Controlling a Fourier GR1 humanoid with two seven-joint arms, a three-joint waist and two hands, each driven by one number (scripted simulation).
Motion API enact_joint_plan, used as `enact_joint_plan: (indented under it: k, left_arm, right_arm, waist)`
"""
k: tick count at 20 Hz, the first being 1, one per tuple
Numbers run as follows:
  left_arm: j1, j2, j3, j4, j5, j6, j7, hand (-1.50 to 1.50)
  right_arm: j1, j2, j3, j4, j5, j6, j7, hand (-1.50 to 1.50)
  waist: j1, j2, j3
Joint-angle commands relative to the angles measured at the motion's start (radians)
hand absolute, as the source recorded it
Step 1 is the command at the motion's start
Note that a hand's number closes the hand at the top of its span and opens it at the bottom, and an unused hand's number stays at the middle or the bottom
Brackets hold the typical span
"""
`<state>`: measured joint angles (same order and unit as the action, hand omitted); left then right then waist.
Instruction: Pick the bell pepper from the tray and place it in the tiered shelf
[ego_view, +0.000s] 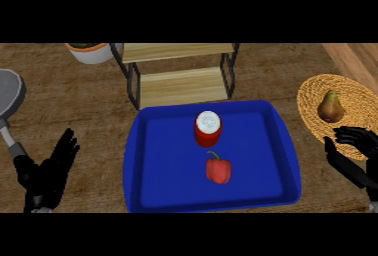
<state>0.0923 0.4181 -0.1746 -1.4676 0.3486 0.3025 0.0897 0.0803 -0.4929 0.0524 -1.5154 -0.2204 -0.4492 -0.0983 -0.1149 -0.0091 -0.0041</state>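
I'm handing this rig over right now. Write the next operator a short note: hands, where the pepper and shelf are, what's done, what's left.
Left hand: open, fingers straight, beside the blue tray's left edge, holding nothing.
Right hand: open, fingers relaxed, over the near edge of the woven mat that carries a pear; holding nothing.
Bell pepper: lying in the tray, nearer the robot than the red can standing in the same tray.
Tiered shelf: just beyond the tray's far edge, both wooden tiers bare.
Done: nothing yet; the pepper is untouched.
Left: grasp the pepper, lift it clear of the can, set it on a shelf tier.
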Motion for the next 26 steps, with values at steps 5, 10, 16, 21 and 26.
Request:
enact_joint_plan:
  k: [5, 10, 16, 21, 26]
  left_arm:
    - [-0.015, 0.017, 0.009, 0.028, 0.077, -0.099, 0.113, 0.00]
    - [-0.074, -0.017, 0.002, 0.088, 0.066, -0.112, 0.111, 0.00]
    - [-0.137, -0.036, -0.012, 0.100, 0.043, -0.103, 0.147, 0.00]
    - [-0.138, -0.054, -0.023, 0.130, 0.025, -0.123, 0.119, 0.00]
    - [-0.128, -0.021, -0.002, 0.102, 0.032, -0.145, 0.135, 0.00]
  right_arm:
    - [0.436, 0.056, 0.076, -0.362, 0.081, -0.055, -0.180, -1.50]
    - [0.611, -0.028, 0.164, -0.593, 0.162, -0.031, -0.076, -1.50]
    - [0.640, -0.121, 0.294, -0.806, 0.416, -0.094, 0.257, -1.50]
    - [0.582, -0.124, 0.308, -0.938, 0.595, -0.126, 0.623, -1.50]
    - [0.426, -0.125, 0.308, -0.902, 0.726, -0.090, 0.908, -1.50]
  waist:
    - [0.072, 0.002, 0.002]
    - [0.086, 0.006, 0.001]
    - [0.109, 0.014, 0.000]
    - [0.122, 0.018, -0.002]
    - [0.144, 0.019, -0.002]
